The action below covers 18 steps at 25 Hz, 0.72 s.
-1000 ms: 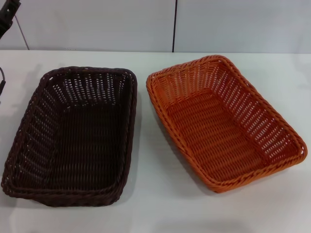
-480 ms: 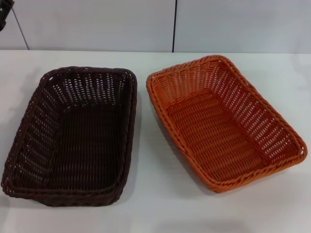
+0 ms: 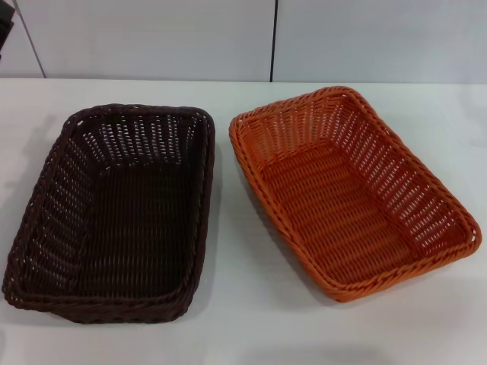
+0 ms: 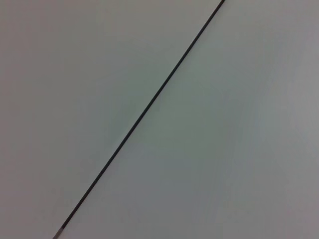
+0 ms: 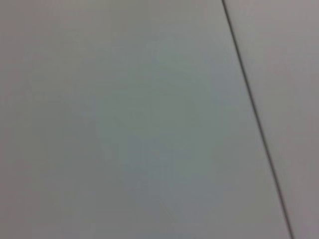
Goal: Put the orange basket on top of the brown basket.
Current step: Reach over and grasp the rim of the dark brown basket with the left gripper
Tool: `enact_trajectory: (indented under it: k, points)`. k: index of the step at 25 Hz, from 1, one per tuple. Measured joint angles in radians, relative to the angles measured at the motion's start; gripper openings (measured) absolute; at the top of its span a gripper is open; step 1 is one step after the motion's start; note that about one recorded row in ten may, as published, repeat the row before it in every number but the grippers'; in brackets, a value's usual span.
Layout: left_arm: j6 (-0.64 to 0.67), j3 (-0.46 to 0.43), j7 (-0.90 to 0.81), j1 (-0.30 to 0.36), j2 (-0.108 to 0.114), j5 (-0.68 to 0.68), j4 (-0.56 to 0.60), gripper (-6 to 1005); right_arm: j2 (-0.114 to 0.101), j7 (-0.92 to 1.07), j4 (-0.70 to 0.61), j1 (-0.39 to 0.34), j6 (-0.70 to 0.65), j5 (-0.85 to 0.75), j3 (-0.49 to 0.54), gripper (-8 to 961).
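Two baskets side by side on the white table (image 3: 243,334), apart: brown basket (image 3: 114,217) left, orange basket (image 3: 350,194) right, not yet stacked. Farther back, only a dark sliver at the top left corner, shrunk from a second ago. Neither gripper visible, so fingers' state impossible to tell. Lift probably pending.
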Motion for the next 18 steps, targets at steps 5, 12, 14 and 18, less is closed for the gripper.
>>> enact_trajectory:
  k: [5, 12, 14, 18]
  points:
    - [0.001, 0.001, -0.006, 0.003, -0.002, 0.0, 0.027, 828, 0.0, 0.004, 0.0, -0.022, -0.005, 0.023, 0.005, 785]
    - [0.035, 0.013, -0.029, 0.007, 0.005, 0.011, 0.015, 827, -0.001, 0.059, -0.002, -0.058, -0.039, 0.054, 0.006, 783]
    - [0.122, 0.048, -0.074, 0.013, 0.018, 0.032, -0.045, 826, -0.002, 0.065, -0.002, -0.063, -0.039, 0.058, 0.006, 783]
    - [0.302, 0.147, -0.258, 0.021, 0.072, 0.132, -0.177, 826, -0.003, 0.066, -0.004, -0.073, -0.039, 0.059, -0.001, 782]
